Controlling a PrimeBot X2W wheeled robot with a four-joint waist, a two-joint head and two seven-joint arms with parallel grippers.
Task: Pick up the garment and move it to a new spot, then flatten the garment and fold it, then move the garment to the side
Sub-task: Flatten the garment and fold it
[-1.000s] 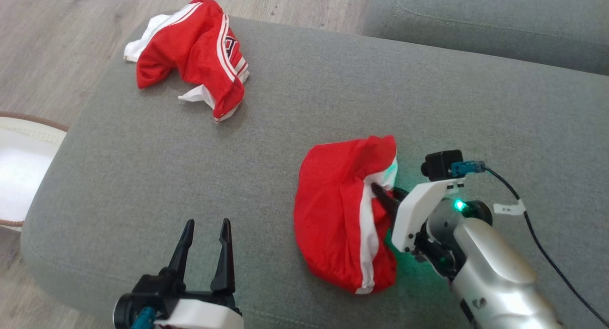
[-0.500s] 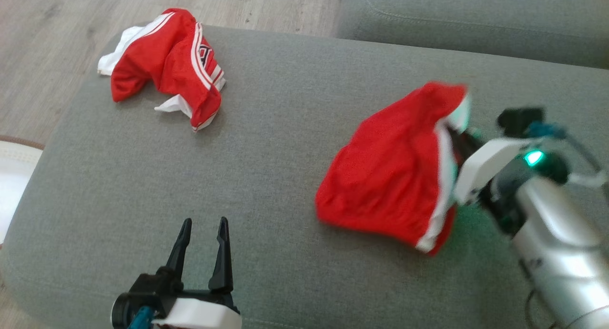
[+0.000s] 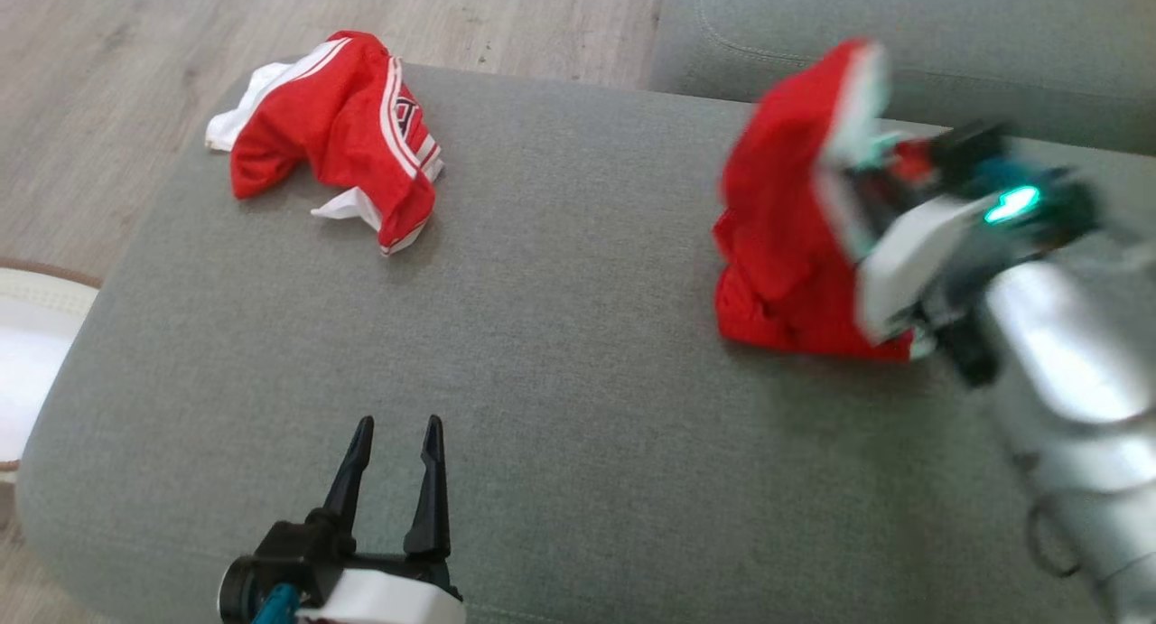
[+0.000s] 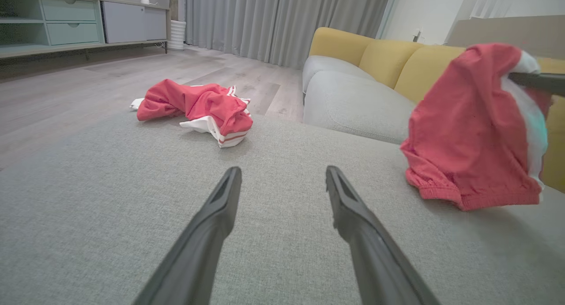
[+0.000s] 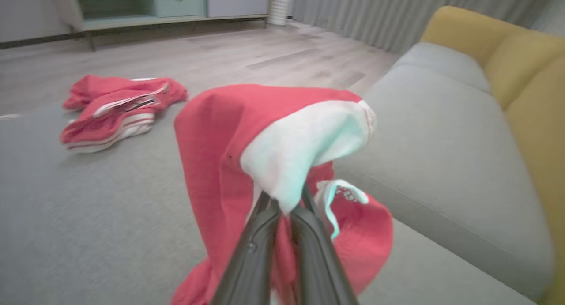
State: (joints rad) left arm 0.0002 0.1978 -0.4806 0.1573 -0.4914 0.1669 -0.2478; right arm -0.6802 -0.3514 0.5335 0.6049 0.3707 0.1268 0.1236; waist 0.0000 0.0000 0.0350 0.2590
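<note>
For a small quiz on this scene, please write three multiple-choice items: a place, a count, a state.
1. Where does the crumpled garment lie?
A. on the floor
B. on a yellow backrest
C. at a far corner of the grey cushion

2. How many red garments are in view?
A. two
B. one
C. four

3. In what state is the right gripper?
A. open above the cushion
B. shut on the raised garment
C. open on the floor

Answers: 1 C, grey fabric lies under it; 2 A, one crumpled, one raised; 3 B, its fingers pinch the cloth.
</note>
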